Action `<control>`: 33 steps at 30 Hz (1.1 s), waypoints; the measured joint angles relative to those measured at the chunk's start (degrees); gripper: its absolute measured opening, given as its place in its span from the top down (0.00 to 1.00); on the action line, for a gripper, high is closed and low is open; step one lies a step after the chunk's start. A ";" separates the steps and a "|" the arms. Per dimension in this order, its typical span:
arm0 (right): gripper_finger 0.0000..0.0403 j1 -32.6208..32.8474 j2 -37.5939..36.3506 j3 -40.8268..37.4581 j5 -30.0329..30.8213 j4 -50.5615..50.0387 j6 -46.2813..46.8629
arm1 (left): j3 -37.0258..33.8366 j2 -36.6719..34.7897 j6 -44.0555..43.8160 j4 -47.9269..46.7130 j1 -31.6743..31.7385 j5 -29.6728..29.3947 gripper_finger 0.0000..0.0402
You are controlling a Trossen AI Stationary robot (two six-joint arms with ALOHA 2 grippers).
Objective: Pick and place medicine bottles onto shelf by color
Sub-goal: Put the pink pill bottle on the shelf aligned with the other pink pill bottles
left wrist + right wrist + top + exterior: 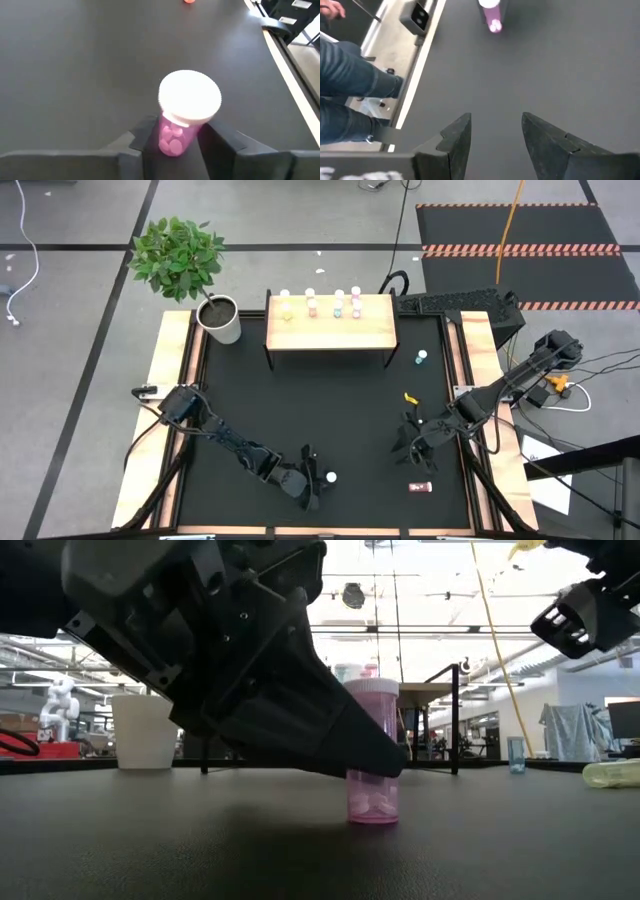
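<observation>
Approx seven bottles sit on shelf already. Left pincer brackets pink bottle standing on bench near front edge; can't tell if gripped yet. Right pincer open, empty. Teal bottle, yellow bottle, another pink bottle left. Plant pot beside shelf, path looks clear.

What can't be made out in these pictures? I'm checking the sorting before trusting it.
- Bottles on the shelf: high view, too small to tell colours apart surely.
- Pink bottle: low view, the left gripper hides its side; whether the fingers press it is unclear.
- Item near the right gripper: too small to identify.
</observation>
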 joint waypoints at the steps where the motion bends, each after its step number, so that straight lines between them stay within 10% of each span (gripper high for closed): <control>1: 0.58 0.00 0.00 0.00 -0.09 0.68 -0.56 | 0.00 -0.15 -0.13 0.12 0.15 0.00 0.70; 18: 0.51 -10.79 -1.31 0.04 1.04 24.45 -7.50 | 6.09 -9.79 10.60 0.11 10.26 4.13 0.73; 33: 0.46 -19.78 -17.72 0.11 1.39 16.29 -8.25 | 8.31 -20.53 12.45 -17.42 15.24 4.33 0.73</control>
